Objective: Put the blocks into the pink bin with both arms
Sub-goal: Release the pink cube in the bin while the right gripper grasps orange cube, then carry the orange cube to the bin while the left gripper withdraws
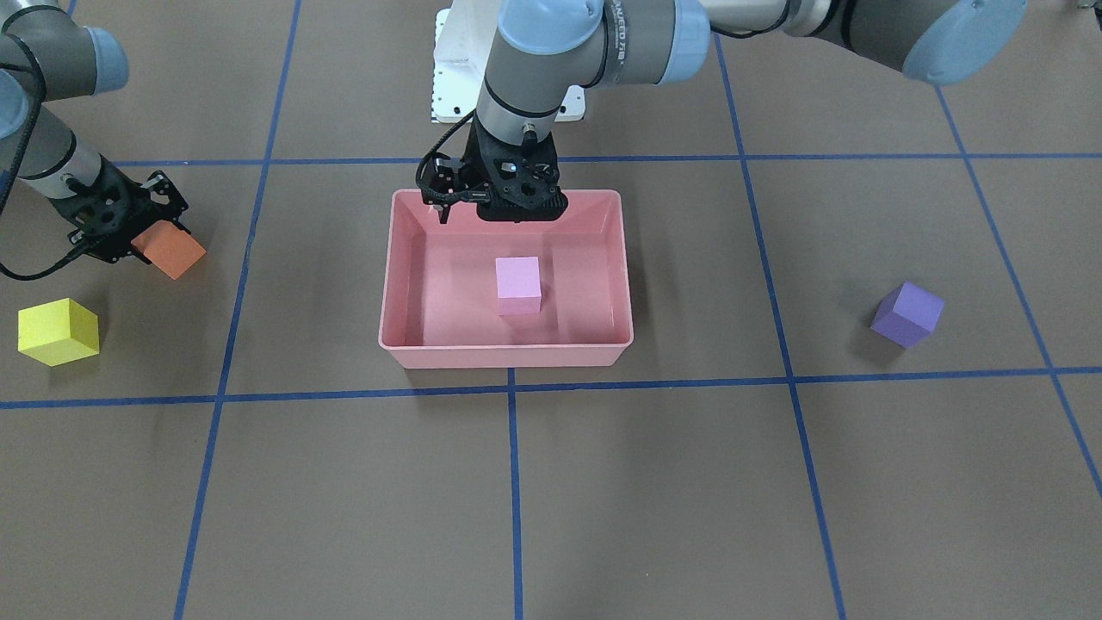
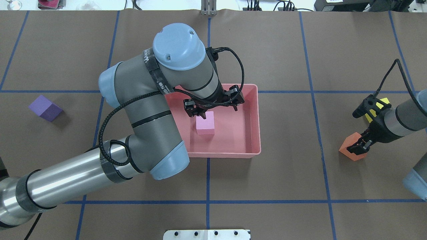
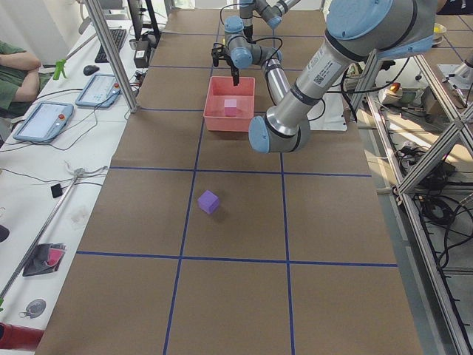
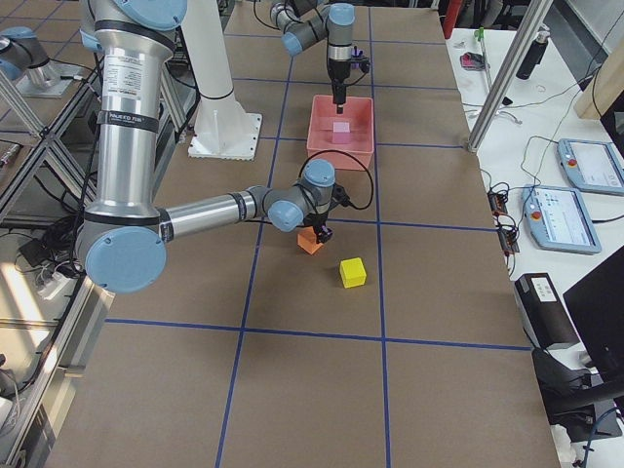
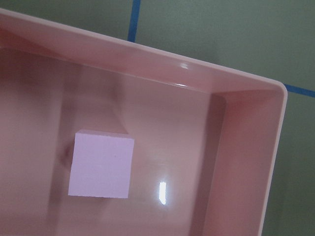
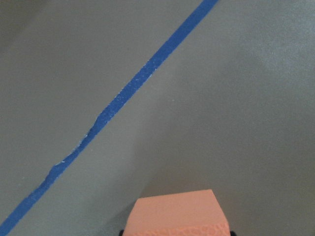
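The pink bin (image 1: 508,353) stands mid-table, with the pale pink-lilac block (image 1: 518,285) flat on its floor. My left gripper (image 2: 217,110) hangs open and empty just above that block (image 2: 205,123); the left wrist view shows the block (image 5: 101,163) free in the bin (image 5: 147,54). My right gripper (image 1: 142,237) is closing on the orange block (image 1: 172,251), low over the table; the block also shows in the right wrist view (image 6: 174,214). The yellow block (image 1: 58,331) lies close by. The purple block (image 1: 906,314) lies alone on my left side (image 2: 45,107).
The white pedestal base (image 1: 448,77) stands behind the bin on the robot's side. Blue tape lines (image 1: 512,482) grid the brown table. In the overhead view my right wrist partly hides the yellow block (image 2: 377,106). Tablets and cables lie on a side bench (image 3: 44,118).
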Available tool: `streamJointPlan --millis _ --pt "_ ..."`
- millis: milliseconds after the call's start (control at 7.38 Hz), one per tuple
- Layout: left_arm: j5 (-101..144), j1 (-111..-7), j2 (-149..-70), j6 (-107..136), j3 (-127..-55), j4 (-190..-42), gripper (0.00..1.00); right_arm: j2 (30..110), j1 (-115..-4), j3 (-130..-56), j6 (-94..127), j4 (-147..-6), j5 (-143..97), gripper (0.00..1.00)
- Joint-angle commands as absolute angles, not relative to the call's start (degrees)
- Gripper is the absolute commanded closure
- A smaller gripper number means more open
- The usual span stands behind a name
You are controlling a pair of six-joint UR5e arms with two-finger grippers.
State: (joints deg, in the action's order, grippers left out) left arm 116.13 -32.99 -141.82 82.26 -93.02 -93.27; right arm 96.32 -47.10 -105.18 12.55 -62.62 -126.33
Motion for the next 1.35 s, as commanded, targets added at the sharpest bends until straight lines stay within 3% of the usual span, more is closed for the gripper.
streamJointPlan --millis 0,271,542,948,1219 --pt "118.11 -36.02 -141.59 82.09 -96.83 -90.81 0.0 95.89 -53.05 -106.08 12.66 -62.93 -133.47 1.0" --pt "120.49 -41.64 -136.01 65.95 -105.41 -78.22 0.0 88.38 -59.21 -108.0 12.74 -74.36 -138.05 1.0" --pt "120.67 -49.96 -123.74 38.35 -111.86 -69.96 0.0 76.27 -59.85 -115.11 22.43 -92.99 -138.34 1.0" --pt "124.09 -59.92 -107.19 23.15 -109.36 -82.55 0.0 60.77 -51.29 -115.4 54.91 -95.71 -133.81 1.0" --pt "124.72 -62.22 -102.67 22.69 -106.11 -89.26 0.0 59.06 -40.83 -115.49 62.74 -95.8 -121.0 1.0"
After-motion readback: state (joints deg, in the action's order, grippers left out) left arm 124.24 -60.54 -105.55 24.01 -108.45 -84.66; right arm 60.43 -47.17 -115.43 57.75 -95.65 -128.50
